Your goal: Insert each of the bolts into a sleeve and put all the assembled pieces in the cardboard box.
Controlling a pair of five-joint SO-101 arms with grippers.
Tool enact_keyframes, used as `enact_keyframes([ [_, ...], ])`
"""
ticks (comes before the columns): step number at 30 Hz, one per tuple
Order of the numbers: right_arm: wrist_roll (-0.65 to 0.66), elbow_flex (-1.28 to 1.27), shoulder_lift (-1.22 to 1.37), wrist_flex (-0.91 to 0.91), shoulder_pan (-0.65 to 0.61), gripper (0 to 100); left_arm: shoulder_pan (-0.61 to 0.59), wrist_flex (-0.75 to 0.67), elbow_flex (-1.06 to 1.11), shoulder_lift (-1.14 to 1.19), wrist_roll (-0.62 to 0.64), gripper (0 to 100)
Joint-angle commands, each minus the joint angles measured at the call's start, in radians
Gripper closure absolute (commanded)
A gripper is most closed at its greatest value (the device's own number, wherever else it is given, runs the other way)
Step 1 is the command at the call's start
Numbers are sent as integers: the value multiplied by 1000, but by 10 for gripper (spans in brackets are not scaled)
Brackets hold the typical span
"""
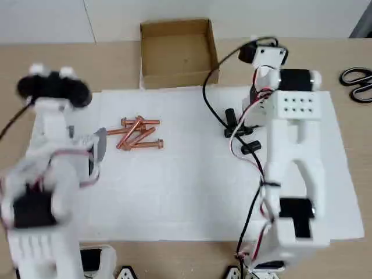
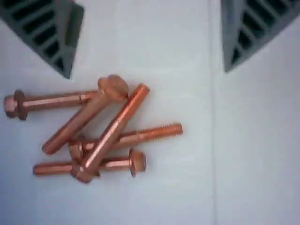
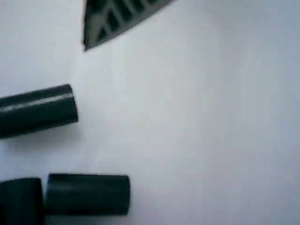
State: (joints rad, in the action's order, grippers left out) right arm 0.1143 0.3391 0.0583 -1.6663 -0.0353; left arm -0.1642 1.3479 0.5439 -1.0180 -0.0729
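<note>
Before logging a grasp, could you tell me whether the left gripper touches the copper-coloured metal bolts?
Apart: the left wrist view shows white sheet between the left gripper and the copper bolts.

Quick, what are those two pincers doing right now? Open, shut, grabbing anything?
Left pincer: open, holding nothing, close by the bolts.
Right pincer: cannot be told; it is near the sleeves.

Five copper bolts (image 2: 112, 136) lie heaped just ahead of the left hand (image 2: 147, 68). Four black sleeves (image 3: 86, 194) can be counted. On the surface: one cardboard box (image 1: 177, 77) and one pair of scissors (image 1: 366, 84).
</note>
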Motion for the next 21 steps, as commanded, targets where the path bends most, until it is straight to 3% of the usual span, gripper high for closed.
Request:
enact_keyframes([
  [1, 28, -29, -231, -4, -1, 824, 2, -106, 199, -287, 8, 799],
  [9, 29, -163, -486, 1, 4, 824, 2, -279, 700, -821, 12, 799],
  [21, 29, -273, -673, 1, 4, 824, 5, -382, 1017, -756, 12, 799],
])
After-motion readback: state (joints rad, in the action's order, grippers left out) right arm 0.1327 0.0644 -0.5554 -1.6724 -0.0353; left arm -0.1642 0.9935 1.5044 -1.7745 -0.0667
